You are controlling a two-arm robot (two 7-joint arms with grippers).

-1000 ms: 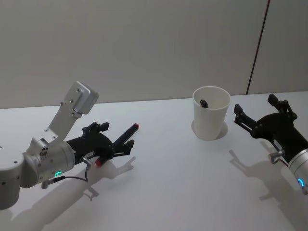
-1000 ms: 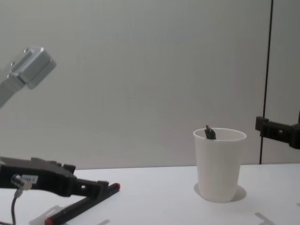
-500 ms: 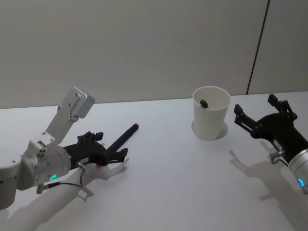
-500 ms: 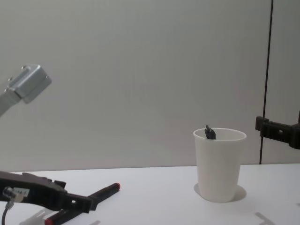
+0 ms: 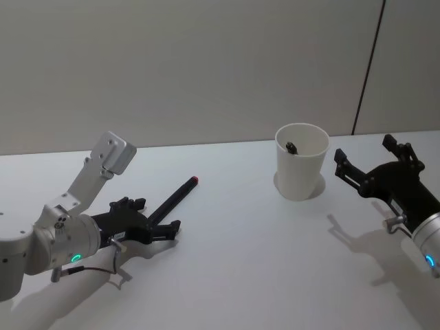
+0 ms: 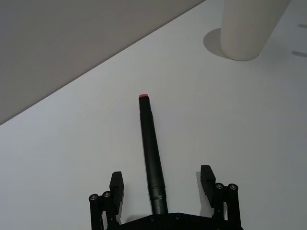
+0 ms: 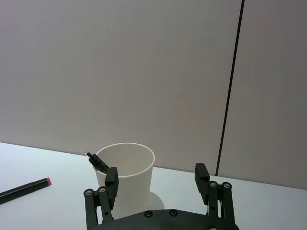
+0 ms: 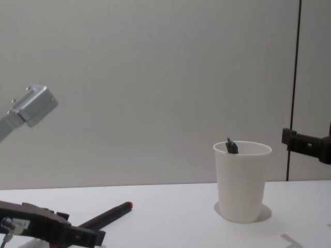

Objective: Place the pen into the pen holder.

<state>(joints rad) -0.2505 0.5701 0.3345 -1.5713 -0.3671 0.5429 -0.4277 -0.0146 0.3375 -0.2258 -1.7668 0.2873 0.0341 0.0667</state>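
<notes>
A black pen (image 5: 175,198) with a red tip lies flat on the white table, left of centre. My left gripper (image 5: 154,218) is open and low over the table, its fingers on either side of the pen's near end; the left wrist view shows the pen (image 6: 152,155) running out between the spread fingers (image 6: 207,176). The pen holder (image 5: 301,172), a white paper cup, stands upright at the back right with a dark pen end (image 5: 291,146) leaning on its rim. My right gripper (image 5: 364,149) hangs open just right of the cup, nothing in it.
The table runs back to a plain grey wall, with a dark vertical seam (image 5: 368,65) behind the cup. Bare tabletop (image 5: 240,240) lies between the pen and the cup. From the chest view the cup (image 8: 242,181) stands taller than the lying pen (image 8: 111,214).
My left gripper has drawn back toward me and sunk lower, now over the pen's near end. The pen's red tip has stayed where it was. The right arm has not moved.
</notes>
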